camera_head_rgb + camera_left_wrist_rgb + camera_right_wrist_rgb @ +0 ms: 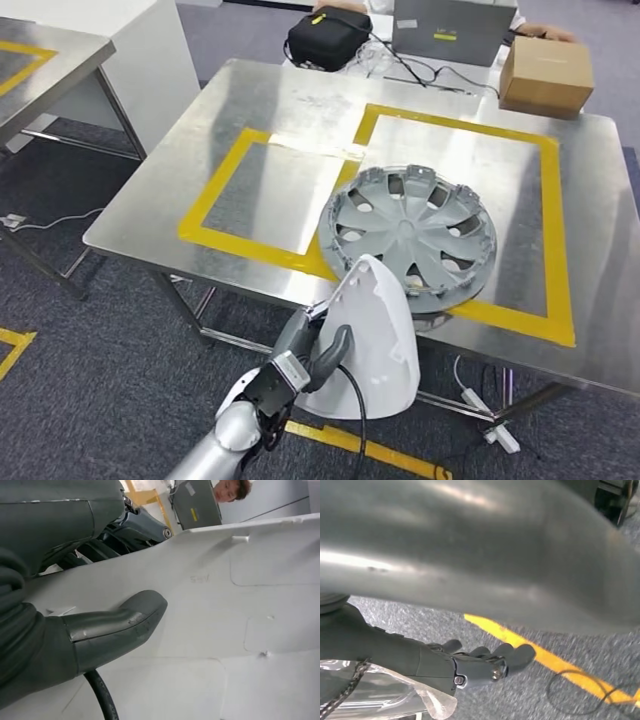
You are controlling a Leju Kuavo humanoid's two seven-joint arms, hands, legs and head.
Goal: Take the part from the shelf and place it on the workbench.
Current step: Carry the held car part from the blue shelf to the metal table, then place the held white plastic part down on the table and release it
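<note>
A white curved shell part (375,345) is gripped by my left hand (311,352), which holds it upright just off the near edge of the steel workbench (226,150). Its top overlaps the rim of a grey hubcap (407,235) lying on the bench. Up close in the left wrist view, the thumb of my left hand (56,635) presses flat on the part's white surface (245,605), and the darker fingers reach over its far edge. My right hand (478,662) hangs over the carpet with its fingers stretched out and nothing in them.
Yellow tape marks two squares on the bench. A cardboard box (545,75), a black bag (329,35) and a grey laptop (453,28) sit at the far edge, with a person (230,489) beyond. Another table (38,70) stands left. Cables and a power strip (490,420) lie below.
</note>
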